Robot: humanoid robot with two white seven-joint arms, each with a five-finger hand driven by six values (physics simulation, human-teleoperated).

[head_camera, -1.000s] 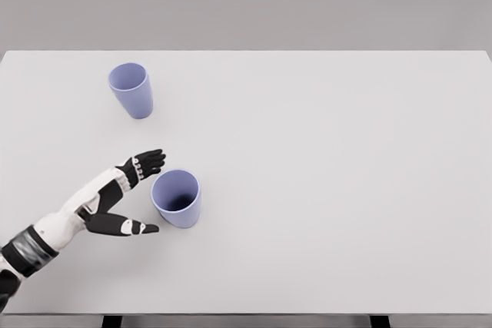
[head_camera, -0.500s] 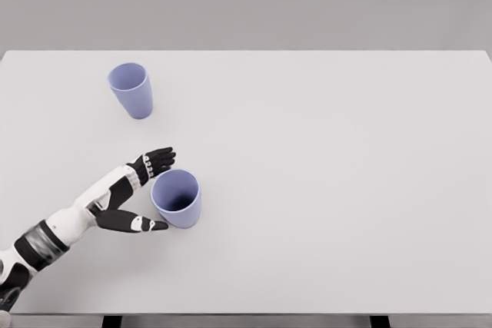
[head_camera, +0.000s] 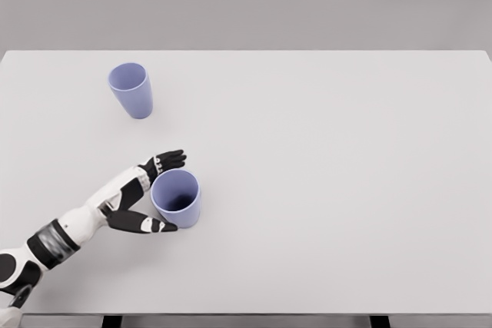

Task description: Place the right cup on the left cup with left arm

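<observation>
The left robot hand [head_camera: 142, 196] (fingers spread, gripping nothing yet) brackets the right cup [head_camera: 177, 199]; the left cup [head_camera: 131, 90] stands well beyond it.

Matt, perhaps plastic cups [head_camera: 176, 198]; smooth matt table [head_camera: 323, 159].

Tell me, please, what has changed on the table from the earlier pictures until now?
The left hand moved right, toward the near cup; its open fingers and thumb now flank the cup, but no closed grasp shows yet. Both the near cup and the far cup stayed in place, upright.
</observation>
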